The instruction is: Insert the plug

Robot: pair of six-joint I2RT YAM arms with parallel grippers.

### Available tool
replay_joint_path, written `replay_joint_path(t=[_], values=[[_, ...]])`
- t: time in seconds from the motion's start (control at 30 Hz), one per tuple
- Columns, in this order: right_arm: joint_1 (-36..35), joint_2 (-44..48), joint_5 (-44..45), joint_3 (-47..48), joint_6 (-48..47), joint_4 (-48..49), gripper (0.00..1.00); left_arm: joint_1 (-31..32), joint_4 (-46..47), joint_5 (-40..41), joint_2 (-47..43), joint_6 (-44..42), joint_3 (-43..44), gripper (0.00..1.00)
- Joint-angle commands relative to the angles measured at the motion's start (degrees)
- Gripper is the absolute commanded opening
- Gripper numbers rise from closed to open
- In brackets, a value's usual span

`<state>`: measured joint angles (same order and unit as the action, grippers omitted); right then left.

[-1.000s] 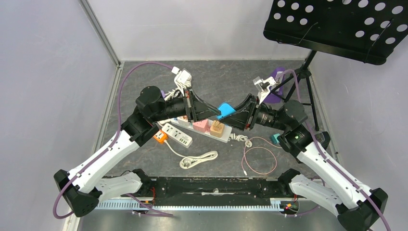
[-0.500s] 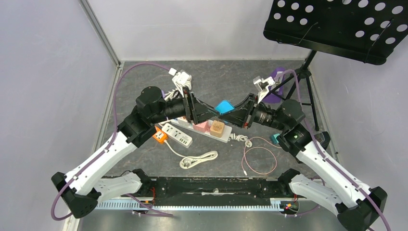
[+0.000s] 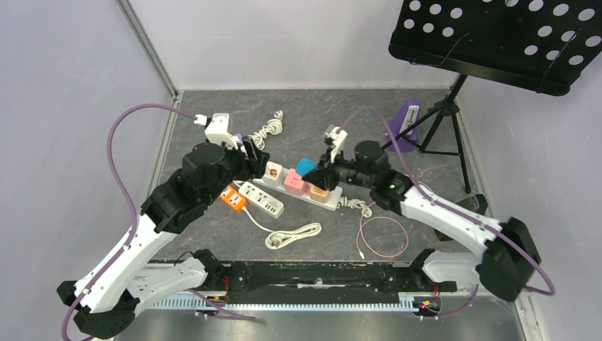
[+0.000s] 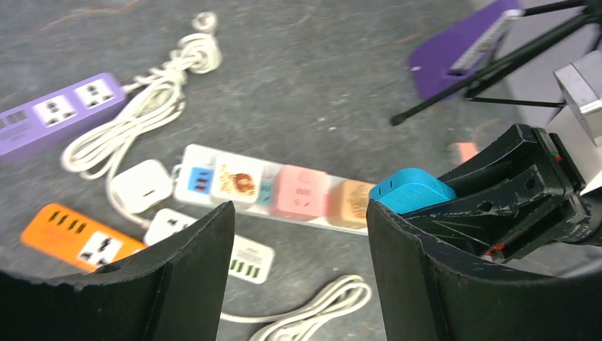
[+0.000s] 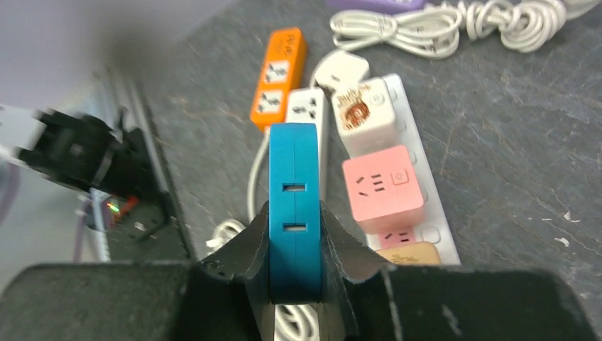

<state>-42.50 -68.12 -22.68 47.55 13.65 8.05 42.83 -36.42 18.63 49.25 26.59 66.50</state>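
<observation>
The blue plug [image 5: 293, 206] sits clamped between the closed fingers of the right gripper [image 5: 293, 217]. Its long axis runs out along the fingers and its slotted face is turned up toward the wrist camera. It hangs well above the white power strip [image 3: 334, 201], over the pink adapter [image 3: 294, 182] and the tan adapter [image 3: 319, 193]. The strip lies diagonally mid-worktop, well apart from every edge, with grey worktop [image 3: 312, 114] showing on its far side. An orange strip [image 3: 231, 199] and a small white strip [image 3: 261, 199] crowd its near-left side. The left gripper [image 4: 298, 220] hovers by the strip's left end, jaws spread wide, gripping nothing.
</observation>
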Motion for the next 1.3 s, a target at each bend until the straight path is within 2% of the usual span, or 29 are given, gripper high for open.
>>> replay_joint_path(t=[0.0,0.2,0.4,0.7,1.27], values=[[-1.69,-7.46,3.04,6.41,-14.97,-0.46,0.00,-0.11,-2.57,9.43,-0.61,-3.72,-2.82,0.73],[-4.11,-16.80,6.38,10.98,-22.70,-1.06,0.00,-0.20,-1.57,13.41,-0.83,-4.28,-6.94,0.73],[-5.26,-21.50,8.63,12.27,-24.85,-0.41,0.00,-0.77,-3.59,19.39,1.01,-4.04,-7.60,0.73],[-5.40,-23.20,11.46,10.03,-26.96,2.57,0.00,-1.70,-2.47,16.06,1.69,-3.20,-8.62,0.73],[-5.40,-25.98,14.97,10.01,-29.35,0.38,0.00,-3.05,-1.37,13.91,2.38,-3.30,-10.08,0.73]])
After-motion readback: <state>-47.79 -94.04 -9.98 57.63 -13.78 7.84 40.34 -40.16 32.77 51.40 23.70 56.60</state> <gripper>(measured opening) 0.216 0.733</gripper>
